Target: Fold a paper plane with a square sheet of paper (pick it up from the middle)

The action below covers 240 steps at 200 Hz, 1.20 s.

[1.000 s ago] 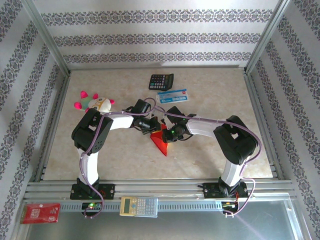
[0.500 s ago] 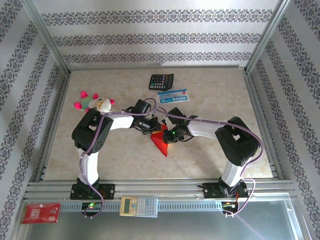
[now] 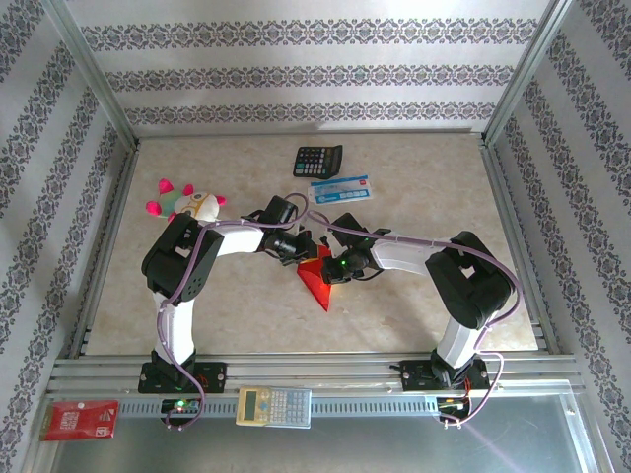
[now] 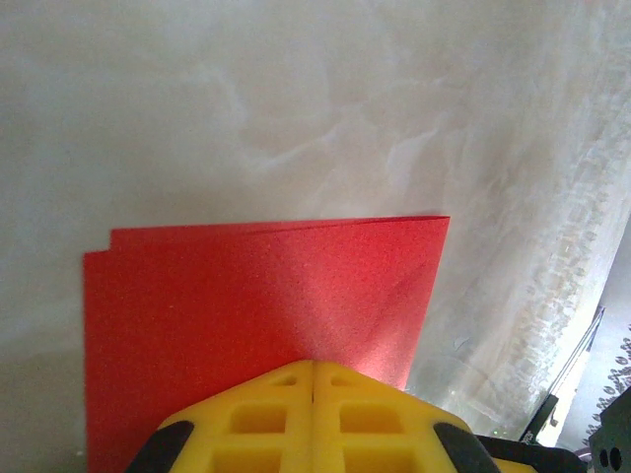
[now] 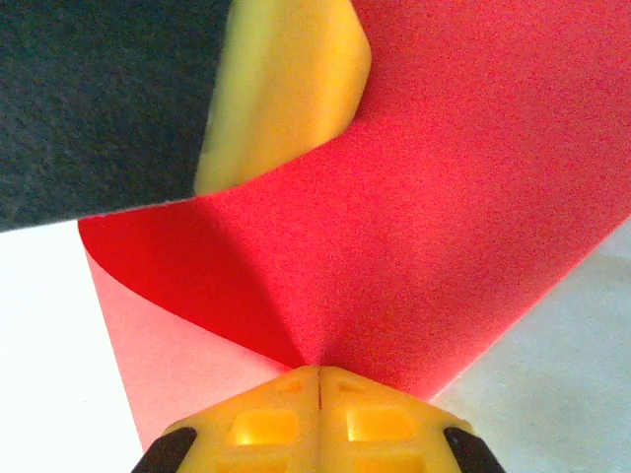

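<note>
The square sheet of paper (image 3: 318, 280) is bright red and partly folded. It lies in mid-table between the two grippers, one point reaching toward the near edge. My left gripper (image 3: 303, 249) is shut on its upper left part. In the left wrist view the yellow fingertips (image 4: 296, 379) meet on the red sheet of paper (image 4: 246, 296), which spreads flat ahead with a straight far edge. My right gripper (image 3: 331, 266) is shut on the paper from the right. In the right wrist view the paper (image 5: 454, 227) puckers into the gripper (image 5: 318, 371), and the left gripper's yellow finger (image 5: 286, 89) presses it from above.
A black calculator (image 3: 317, 159) and a blue-and-white card (image 3: 339, 189) lie behind the grippers. At the left lies a plush toy (image 3: 187, 203). On the front rail are a beige calculator (image 3: 274, 406) and a red printed packet (image 3: 81, 420). Patterned walls enclose the table.
The right arm's elbow has drifted slightly to the right. Both grippers and the paper stay almost where they were.
</note>
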{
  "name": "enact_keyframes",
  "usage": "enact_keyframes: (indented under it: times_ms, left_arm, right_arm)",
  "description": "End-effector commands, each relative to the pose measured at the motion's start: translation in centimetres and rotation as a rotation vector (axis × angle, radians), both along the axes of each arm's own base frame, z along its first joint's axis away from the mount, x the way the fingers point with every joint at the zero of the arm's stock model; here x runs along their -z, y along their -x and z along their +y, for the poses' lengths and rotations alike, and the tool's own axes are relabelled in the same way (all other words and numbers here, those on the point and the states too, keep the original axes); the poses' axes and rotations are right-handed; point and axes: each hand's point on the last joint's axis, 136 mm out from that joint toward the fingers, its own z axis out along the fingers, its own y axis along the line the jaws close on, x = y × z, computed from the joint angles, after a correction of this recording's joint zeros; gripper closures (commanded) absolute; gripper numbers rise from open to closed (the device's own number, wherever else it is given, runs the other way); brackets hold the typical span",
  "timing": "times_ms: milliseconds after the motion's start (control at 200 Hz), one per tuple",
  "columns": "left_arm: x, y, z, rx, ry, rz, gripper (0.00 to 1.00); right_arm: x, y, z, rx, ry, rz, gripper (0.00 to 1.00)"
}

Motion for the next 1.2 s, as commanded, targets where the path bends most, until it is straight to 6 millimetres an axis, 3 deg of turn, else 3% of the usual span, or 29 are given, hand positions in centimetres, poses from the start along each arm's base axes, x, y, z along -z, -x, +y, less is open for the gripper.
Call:
enact_keyframes:
  times_ms: [0,390,545,749,944,1039,1194]
  left_arm:
    - [4.6,2.7,2.4,-0.004,-0.132,0.124,0.96]
    - [4.4,2.6,2.3,-0.001,-0.129,0.122,0.96]
    - [3.4,1.9,2.0,0.006,-0.124,0.104,0.93]
    - [-0.2,-0.9,2.2,-0.016,-0.096,0.037,0.83]
    - [-5.1,-2.9,4.3,-0.077,-0.061,-0.047,0.78]
    - [-6.7,-2.0,5.6,-0.111,-0.071,-0.074,0.81]
    - [-7.6,2.8,5.2,-0.142,0.023,-0.045,0.95]
  right_arm:
    - [0.2,1.2,-0.4,0.0,0.017,0.031,1.0]
    - [2.0,1.3,-1.2,0.007,0.084,0.057,1.0]
    - [2.7,1.9,-1.9,0.017,0.109,0.077,1.0]
    - [3.5,2.6,-2.7,0.025,0.136,0.098,1.0]
    - [3.8,2.8,-2.9,0.025,0.145,0.105,1.0]
    - [3.9,2.8,-2.9,0.025,0.144,0.108,1.0]
    - [4.3,2.8,-2.8,0.026,0.148,0.116,1.0]
